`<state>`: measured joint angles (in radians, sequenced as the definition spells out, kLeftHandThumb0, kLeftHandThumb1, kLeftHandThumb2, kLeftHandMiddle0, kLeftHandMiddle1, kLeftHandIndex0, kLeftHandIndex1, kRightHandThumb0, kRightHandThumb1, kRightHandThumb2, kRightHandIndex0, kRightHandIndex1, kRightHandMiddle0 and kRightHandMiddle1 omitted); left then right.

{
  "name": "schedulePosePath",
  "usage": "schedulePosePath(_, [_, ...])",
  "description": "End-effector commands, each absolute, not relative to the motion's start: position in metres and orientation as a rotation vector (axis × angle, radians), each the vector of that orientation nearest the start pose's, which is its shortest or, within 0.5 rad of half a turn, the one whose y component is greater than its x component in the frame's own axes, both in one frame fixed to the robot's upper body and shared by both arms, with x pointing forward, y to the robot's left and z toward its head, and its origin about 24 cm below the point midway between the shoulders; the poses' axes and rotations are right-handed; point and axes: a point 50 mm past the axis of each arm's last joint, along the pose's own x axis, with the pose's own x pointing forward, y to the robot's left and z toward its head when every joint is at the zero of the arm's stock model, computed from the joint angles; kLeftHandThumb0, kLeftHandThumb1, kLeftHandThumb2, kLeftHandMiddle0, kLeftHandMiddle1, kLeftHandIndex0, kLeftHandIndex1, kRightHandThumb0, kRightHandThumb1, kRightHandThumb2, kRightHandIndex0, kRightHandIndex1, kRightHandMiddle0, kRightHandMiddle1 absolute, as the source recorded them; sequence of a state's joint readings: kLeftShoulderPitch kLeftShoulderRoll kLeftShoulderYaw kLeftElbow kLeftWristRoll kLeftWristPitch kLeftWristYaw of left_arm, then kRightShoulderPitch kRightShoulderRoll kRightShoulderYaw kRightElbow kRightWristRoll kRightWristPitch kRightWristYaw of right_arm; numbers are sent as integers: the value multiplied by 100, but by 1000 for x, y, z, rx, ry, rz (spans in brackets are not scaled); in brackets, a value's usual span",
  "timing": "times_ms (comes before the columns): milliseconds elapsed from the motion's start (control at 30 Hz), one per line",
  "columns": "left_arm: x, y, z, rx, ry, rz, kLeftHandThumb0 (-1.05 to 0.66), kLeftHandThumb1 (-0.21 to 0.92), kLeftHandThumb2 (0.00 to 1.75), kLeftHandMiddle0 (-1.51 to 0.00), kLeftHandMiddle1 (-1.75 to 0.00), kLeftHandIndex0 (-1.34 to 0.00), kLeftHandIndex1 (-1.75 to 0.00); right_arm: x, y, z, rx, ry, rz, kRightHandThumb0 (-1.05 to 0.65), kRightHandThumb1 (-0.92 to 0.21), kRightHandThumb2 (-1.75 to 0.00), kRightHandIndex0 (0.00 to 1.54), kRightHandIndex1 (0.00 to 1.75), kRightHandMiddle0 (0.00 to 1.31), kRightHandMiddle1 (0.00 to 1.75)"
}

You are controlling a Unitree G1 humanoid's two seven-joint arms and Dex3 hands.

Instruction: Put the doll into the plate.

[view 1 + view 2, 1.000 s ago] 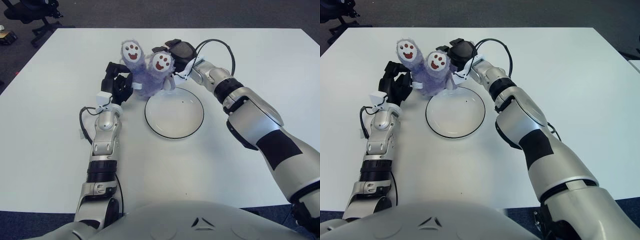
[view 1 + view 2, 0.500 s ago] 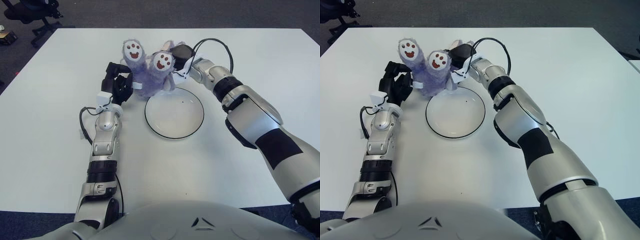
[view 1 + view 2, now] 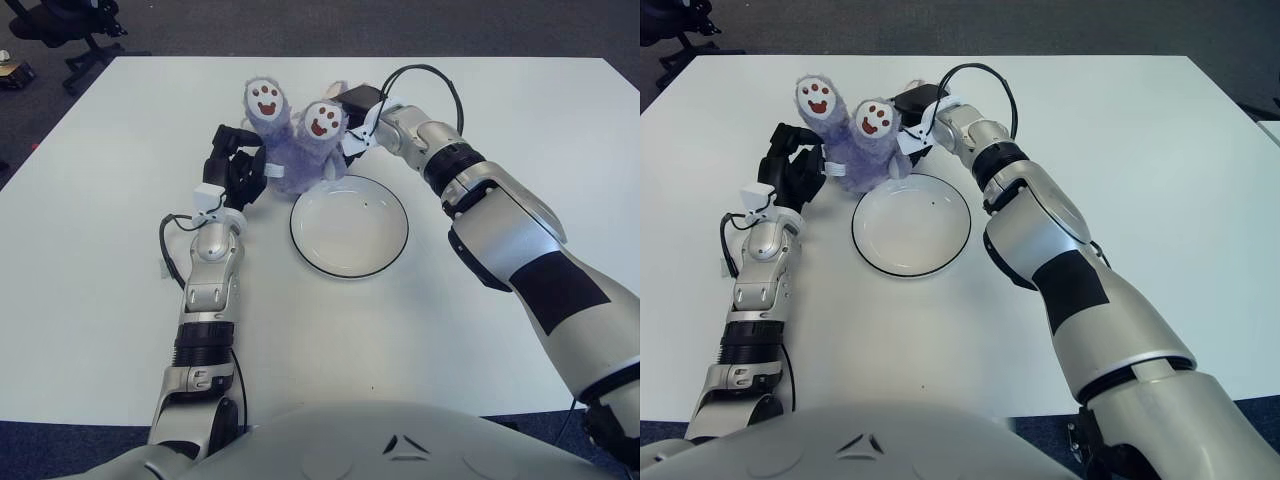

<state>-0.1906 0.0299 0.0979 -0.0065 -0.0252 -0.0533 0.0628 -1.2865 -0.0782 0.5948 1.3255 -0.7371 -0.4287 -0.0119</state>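
A fluffy purple doll (image 3: 298,152) lies on the white table just behind the plate, two white paw soles with red pads pointing up. The white plate (image 3: 350,235) with a dark rim sits in front of it and holds nothing. My left hand (image 3: 237,168) stands at the doll's left side, its black fingers relaxed and loose against the fur. My right hand (image 3: 360,103) reaches in from the right and is pressed into the doll's far right side, largely hidden by the fur.
A black cable (image 3: 440,82) loops above my right wrist. An office chair (image 3: 62,25) stands on the floor beyond the table's far left corner. White table surface (image 3: 90,200) stretches on both sides of the arms.
My right hand has slid left and further behind the doll, so less of it shows. The doll has shifted only slightly. The left hand has stayed put.
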Motion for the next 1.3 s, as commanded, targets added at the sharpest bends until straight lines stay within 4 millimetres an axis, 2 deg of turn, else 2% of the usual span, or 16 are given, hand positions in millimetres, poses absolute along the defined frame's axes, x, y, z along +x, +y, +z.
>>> schedulePosePath(0, [285, 166, 99, -6, -246, 105, -35, 92, 45, -60, -167, -27, -168, 395, -26, 141, -1406, -378, 696, 37, -61, -72, 58, 145, 56, 169])
schedulePosePath(200, [285, 166, 99, -6, -246, 105, -35, 92, 45, -60, -167, -27, -168, 395, -26, 141, -1404, -378, 696, 39, -58, -80, 58, 151, 57, 174])
schedulePosePath(233, [285, 166, 99, -6, -246, 105, -35, 92, 45, -60, -167, -27, -168, 397, -35, 141, -1388, -371, 670, 39, -58, -80, 58, 151, 57, 174])
schedulePosePath(300, [286, 166, 99, -6, -246, 105, -35, 92, 45, -60, -167, -27, -168, 400, -50, 142, -1371, -366, 630, 41, -52, -97, 53, 164, 60, 174])
schedulePosePath(467, [286, 165, 99, -6, -245, 105, -35, 92, 45, -60, -167, -27, -168, 403, -61, 144, -1371, -365, 584, 42, -48, -109, 49, 173, 62, 175])
schedulePosePath(667, [286, 165, 99, -6, -245, 106, -35, 92, 45, -60, -167, -27, -168, 403, -61, 144, -1371, -365, 580, 42, -46, -112, 49, 174, 62, 175])
schedulePosePath(767, [286, 165, 98, -6, -244, 106, -35, 92, 45, -60, -167, -27, -168, 412, -70, 157, -1480, -254, 549, 43, -45, -114, 50, 175, 62, 175])
schedulePosePath(900, [287, 165, 98, -6, -243, 105, -35, 92, 45, -61, -166, -27, -168, 414, -70, 164, -1537, -225, 548, 43, -44, -116, 51, 175, 62, 175])
schedulePosePath(1167, [287, 165, 98, -7, -243, 105, -35, 92, 45, -61, -165, -27, -167, 414, -70, 166, -1550, -213, 547, 43, -43, -117, 52, 175, 63, 175])
schedulePosePath(1267, [288, 165, 97, -7, -243, 106, -35, 92, 45, -61, -165, -27, -167, 415, -69, 164, -1700, -226, 492, 43, -43, -117, 52, 175, 65, 175])
